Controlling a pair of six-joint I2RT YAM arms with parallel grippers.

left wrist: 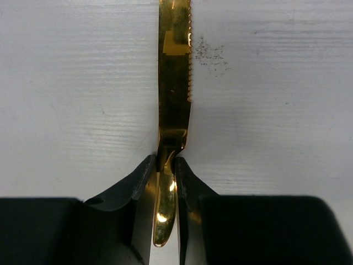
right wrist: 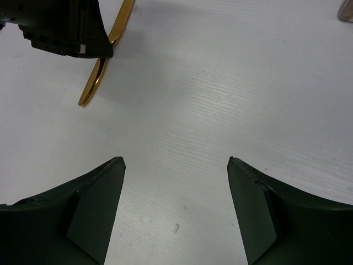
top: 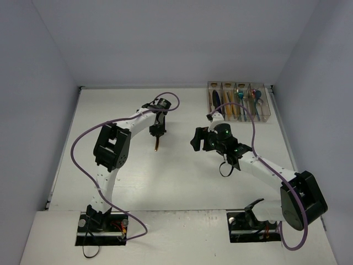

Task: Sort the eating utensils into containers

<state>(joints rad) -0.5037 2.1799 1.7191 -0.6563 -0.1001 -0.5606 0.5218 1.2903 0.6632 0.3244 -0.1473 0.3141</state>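
Black fingers of our left gripper (left wrist: 167,164) pinched the gold knife (left wrist: 175,83) at its neck on the table (left wrist: 66,83); stiff, slick, light, we judged. Our right gripper (right wrist: 176,210) hung wide, empty.

A white, faintly wood-grained flat worktop (top: 182,182) is boxed in by plain pale lavender-grey walls (top: 165,38) behind and at both sides, under soft, even light; it bears faint dark specks (left wrist: 212,55), possibly scuffs.
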